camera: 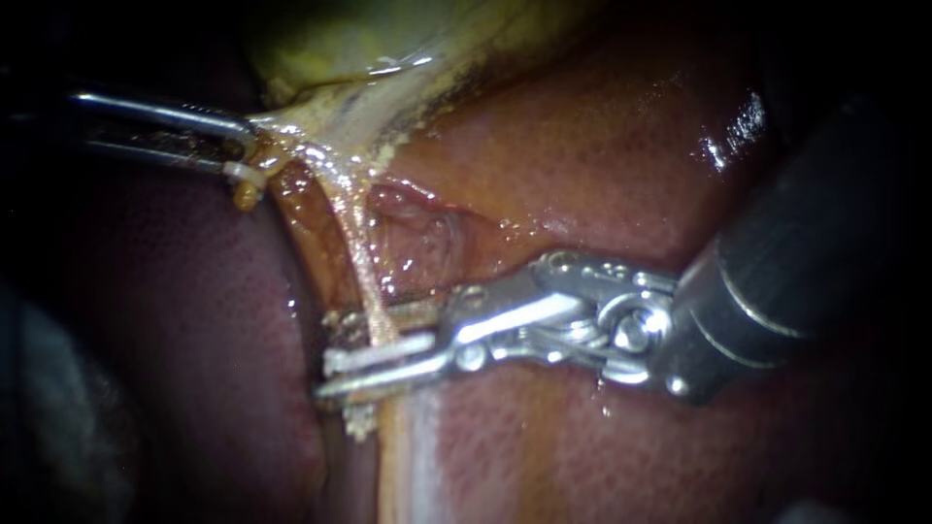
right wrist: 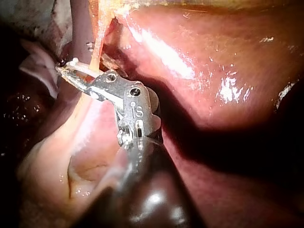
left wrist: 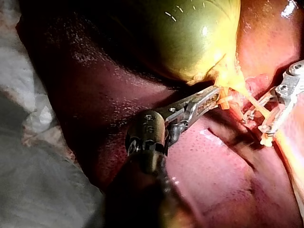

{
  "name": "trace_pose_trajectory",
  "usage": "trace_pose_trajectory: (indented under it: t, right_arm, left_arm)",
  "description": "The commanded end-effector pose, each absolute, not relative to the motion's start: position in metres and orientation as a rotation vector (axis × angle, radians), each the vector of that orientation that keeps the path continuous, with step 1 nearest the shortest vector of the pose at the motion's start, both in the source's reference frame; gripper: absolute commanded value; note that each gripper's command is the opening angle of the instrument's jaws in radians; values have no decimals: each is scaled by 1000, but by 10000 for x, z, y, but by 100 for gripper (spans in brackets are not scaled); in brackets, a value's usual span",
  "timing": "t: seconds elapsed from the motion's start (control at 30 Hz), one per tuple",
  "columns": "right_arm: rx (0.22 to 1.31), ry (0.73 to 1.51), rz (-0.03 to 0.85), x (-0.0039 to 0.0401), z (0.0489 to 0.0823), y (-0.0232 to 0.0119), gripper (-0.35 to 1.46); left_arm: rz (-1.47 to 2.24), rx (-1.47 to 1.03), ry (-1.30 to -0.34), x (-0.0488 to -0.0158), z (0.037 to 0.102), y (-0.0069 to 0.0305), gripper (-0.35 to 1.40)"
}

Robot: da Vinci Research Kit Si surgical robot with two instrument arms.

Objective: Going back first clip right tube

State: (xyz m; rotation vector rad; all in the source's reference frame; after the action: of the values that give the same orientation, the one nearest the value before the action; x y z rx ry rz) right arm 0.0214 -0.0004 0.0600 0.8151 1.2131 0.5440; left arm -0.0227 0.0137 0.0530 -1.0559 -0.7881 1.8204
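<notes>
Straddling the thin glistening tube (camera: 361, 254), right instrument (camera: 330, 359) jaws gape; left instrument (camera: 248, 150) pinches gallbladder (camera: 320, 44).

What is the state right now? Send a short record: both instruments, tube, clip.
left instrument: pincer shut on tissue at the gallbladder neck
right instrument: pincer open, astride the tube
tube: thin, taut, runs from the held tissue into the right pincer
clip: white, lies across the tube inside the right pincer; cannot tell if it is closed
liver: under both instruments
</notes>
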Motion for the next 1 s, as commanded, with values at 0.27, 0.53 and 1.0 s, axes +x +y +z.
trace_pose_trajectory:
  t: [0.27, 0.53, 1.0]
  right_arm:
    - [662, 1192, 464, 195, 624, 21, 50]
    - [595, 1216, 338, 167, 610, 8, 50]
    - [423, 1142, 189, 83, 545, 10, 50]
  left_arm:
    - [1820, -1056, -788, -227, 530, 137, -35]
    - [1821, -1056, -787, -227, 531, 136, -35]
    - [1822, -1057, -786, -227, 532, 134, -35]
